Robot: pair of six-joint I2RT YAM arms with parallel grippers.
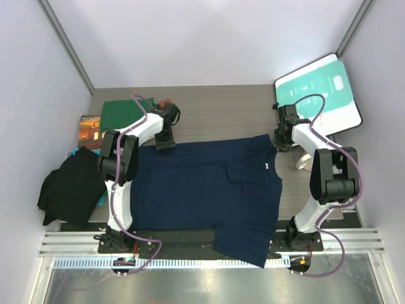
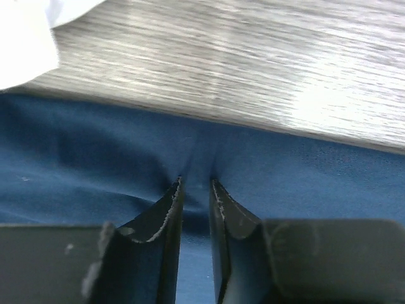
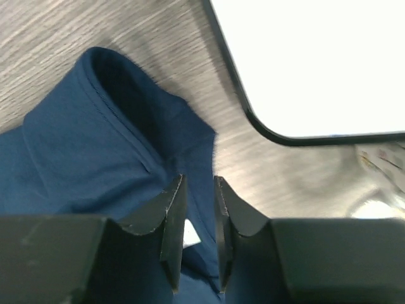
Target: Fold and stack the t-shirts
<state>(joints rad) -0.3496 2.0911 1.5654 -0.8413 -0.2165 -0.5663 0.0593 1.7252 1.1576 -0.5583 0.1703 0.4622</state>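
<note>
1. Navy t-shirt (image 1: 209, 190) is lying spread flat across the table (image 1: 221, 104), with one sleeve hanging over the near edge.
2. Left gripper (image 2: 196, 183) is sitting on the shirt's far edge. Jaws narrowly apart, a cloth pucker running up to the tips.
3. Right gripper (image 3: 199, 180) is sitting at the shirt's far-right corner, near the board (image 1: 323, 88). Jaws narrowly apart, white label (image 3: 190, 235) showing between them.
4. Green t-shirt (image 1: 121, 114) is lying folded at the far left.
</note>
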